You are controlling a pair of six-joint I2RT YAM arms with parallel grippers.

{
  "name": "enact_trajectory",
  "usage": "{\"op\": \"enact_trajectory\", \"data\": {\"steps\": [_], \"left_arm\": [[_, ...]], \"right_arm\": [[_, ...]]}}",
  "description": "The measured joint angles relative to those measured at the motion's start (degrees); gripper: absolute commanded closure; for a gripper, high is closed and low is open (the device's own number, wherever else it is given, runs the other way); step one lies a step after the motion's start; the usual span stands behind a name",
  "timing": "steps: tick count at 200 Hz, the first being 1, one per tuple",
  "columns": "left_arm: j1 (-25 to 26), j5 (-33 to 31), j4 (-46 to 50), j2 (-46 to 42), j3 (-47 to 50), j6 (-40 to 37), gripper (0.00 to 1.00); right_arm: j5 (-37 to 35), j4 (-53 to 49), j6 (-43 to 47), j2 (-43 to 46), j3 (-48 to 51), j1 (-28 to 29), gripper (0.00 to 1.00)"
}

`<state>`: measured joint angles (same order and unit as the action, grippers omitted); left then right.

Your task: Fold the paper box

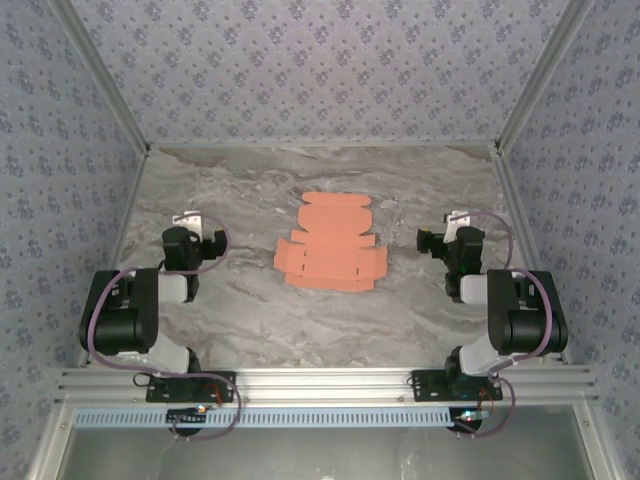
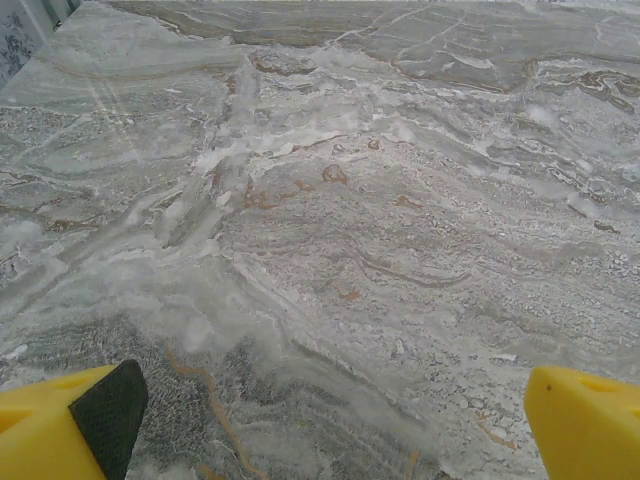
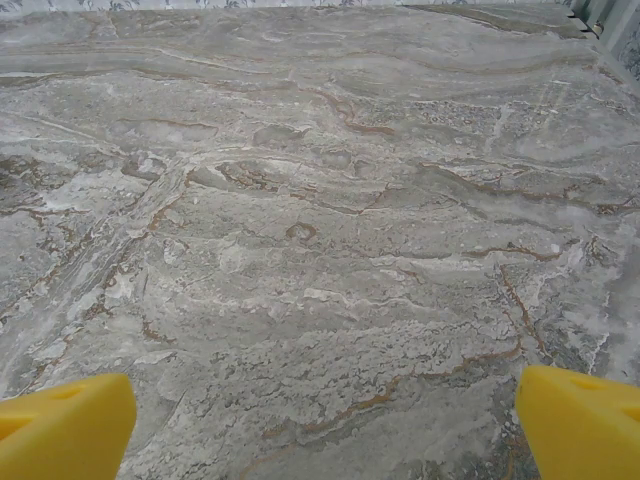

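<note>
The paper box [image 1: 331, 243] is a flat salmon-orange die-cut blank with rounded flaps, lying on the marble table [image 1: 250, 310] midway between the arms. My left gripper [image 1: 190, 225] rests well to its left and my right gripper [image 1: 455, 228] well to its right, both apart from it. In the left wrist view my left gripper [image 2: 330, 420] is open, yellow fingertips [image 2: 60, 430] wide apart over bare marble. My right gripper [image 3: 325, 420] is open too, its yellow fingertips [image 3: 65, 425] spread with nothing between them.
Patterned walls [image 1: 320, 70] enclose the table on the left, back and right. An aluminium rail [image 1: 320, 385] runs along the near edge, where both arm bases are bolted. Bare marble lies around the blank on every side.
</note>
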<state>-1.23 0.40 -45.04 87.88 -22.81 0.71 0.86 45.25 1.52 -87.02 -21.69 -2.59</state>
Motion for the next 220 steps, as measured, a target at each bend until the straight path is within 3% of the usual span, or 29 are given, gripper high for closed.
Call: {"op": "enact_trajectory", "data": {"steps": [189, 220], "left_arm": [[-0.2, 0.0, 0.1, 0.0, 0.0, 0.0, 0.01], [0.9, -0.6, 7.8, -4.1, -1.5, -0.2, 0.01]], "right_arm": [[-0.3, 0.0, -0.3, 0.0, 0.0, 0.0, 0.00], [-4.5, -5.7, -2.3, 7.0, 0.2, -0.3, 0.00]]}}
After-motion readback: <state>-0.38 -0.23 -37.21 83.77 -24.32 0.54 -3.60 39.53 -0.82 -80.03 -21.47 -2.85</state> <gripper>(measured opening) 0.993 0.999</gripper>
